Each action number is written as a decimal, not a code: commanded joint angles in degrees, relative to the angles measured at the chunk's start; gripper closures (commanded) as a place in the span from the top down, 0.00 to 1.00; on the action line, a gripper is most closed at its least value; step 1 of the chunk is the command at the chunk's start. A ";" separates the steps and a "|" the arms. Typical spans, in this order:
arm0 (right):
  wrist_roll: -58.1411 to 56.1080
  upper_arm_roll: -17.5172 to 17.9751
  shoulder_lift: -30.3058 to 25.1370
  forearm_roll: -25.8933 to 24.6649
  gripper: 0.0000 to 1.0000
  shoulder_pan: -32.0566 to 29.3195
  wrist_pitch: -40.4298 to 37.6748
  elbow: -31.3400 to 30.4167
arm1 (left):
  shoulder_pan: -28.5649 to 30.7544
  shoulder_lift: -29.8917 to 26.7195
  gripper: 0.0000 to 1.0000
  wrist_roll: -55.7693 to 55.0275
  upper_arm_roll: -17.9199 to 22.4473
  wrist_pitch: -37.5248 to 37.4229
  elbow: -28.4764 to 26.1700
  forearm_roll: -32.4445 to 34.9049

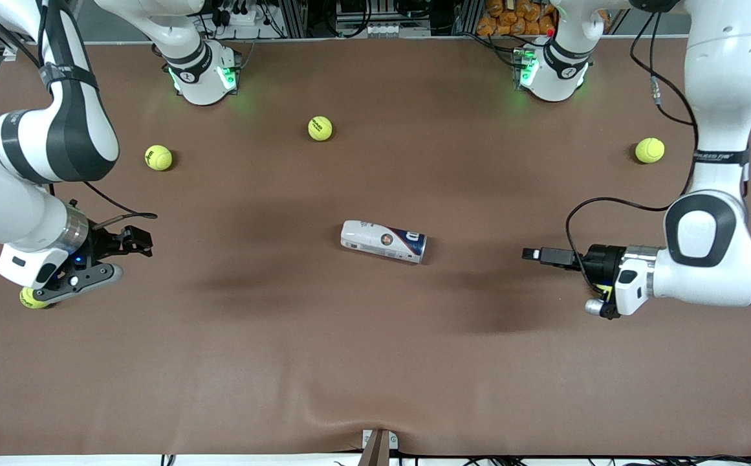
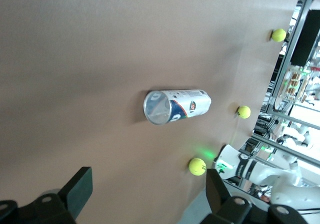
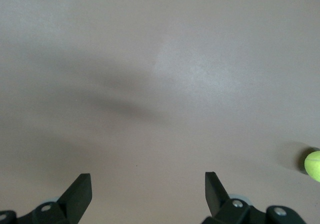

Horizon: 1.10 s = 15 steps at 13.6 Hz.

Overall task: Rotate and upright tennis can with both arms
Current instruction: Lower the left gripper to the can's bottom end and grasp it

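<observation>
The slim cylindrical tennis can [image 1: 384, 241], white-grey along most of its label and dark blue at one end, lies on its side near the middle of the brown table mat [image 1: 375, 362]. Its long axis runs roughly along the table from one arm's end toward the other, slightly skewed: the dark blue end points toward the left arm's end and sits a little nearer the front camera, while the white end points toward the right arm's end.

The left gripper [image 1: 530, 254], black and two-fingered, hangs well above the bare mat at the left arm's end, aimed at the can's blue end. Its fingers [image 2: 77, 189] stand wide apart and hold nothing. In the left wrist view the can's round silvery end face [image 2: 158, 107] looks almost straight back at it.

The right gripper [image 1: 134, 241] hovers over the mat at the right arm's end, also spread open and empty, with a yellow tennis ball [image 1: 31, 299] lying just under its wrist. Its own view shows only mat and the edge of a ball.

The can lies between the two grippers, the left one seemingly a little closer. Three more yellow balls [image 1: 320, 128] lie farther from the front camera, well apart from the can. No contact has been made, so rotating and uprighting is all still to do.
</observation>
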 commanded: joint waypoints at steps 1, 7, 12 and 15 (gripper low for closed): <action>0.82 0.96 -2.64 0.78 1.00 -1.06 0.09 -2.17 | -1.49 2.63 1.00 5.79 -0.52 3.39 0.82 -1.40; 3.54 0.96 -5.98 0.87 1.00 -2.99 -3.60 -2.26 | -5.45 5.00 1.00 7.20 -0.61 5.86 0.29 -4.48; 3.54 0.96 -6.69 1.22 1.00 -3.17 -4.92 -2.26 | -6.34 8.60 1.00 12.30 -0.61 6.83 0.11 -15.02; 3.54 0.96 -6.69 1.22 1.00 -3.08 -5.09 -2.26 | -9.66 10.28 1.00 15.02 -0.61 10.42 -1.11 -18.01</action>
